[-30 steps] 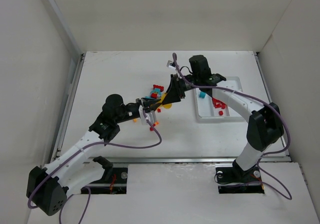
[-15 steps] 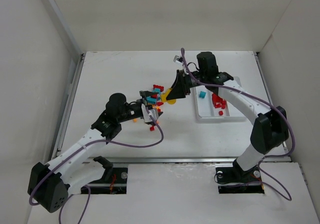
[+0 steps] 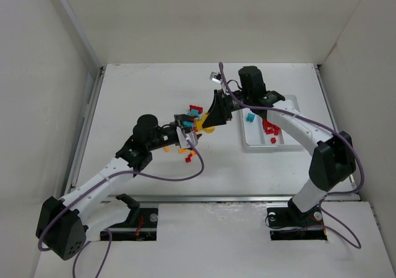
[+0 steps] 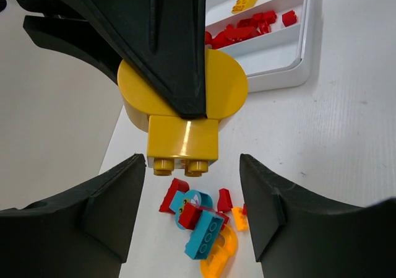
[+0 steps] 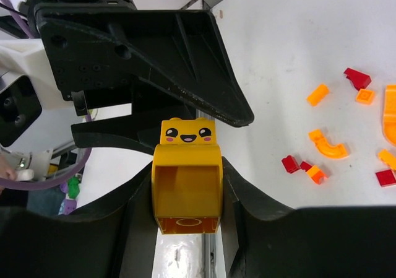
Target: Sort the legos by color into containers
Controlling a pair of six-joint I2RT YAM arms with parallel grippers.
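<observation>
**Yellow brick [image 5: 187, 194] gripped, facing open jaws**

We see the right gripper [image 5: 187, 161] clamped on the smiling-faced brick, raised off the table [image 3: 142, 92]. Our left gripper [image 4: 192, 165] stands open and empty just before it. Loose legos [image 4: 201, 219] in red, teal and orange lie beneath. Beyond, the right arm partly hides the tray [image 4: 297, 80], where red legos [image 4: 247, 30] lie.

No words, numbers or brand marks are showing legibly anywhere. The only printed sign is sitting on the yellow brick [image 5: 187, 188] – a small smiling face [image 5: 187, 133] with dark eyes and pink cheeks, looking out from its upper end.
</observation>
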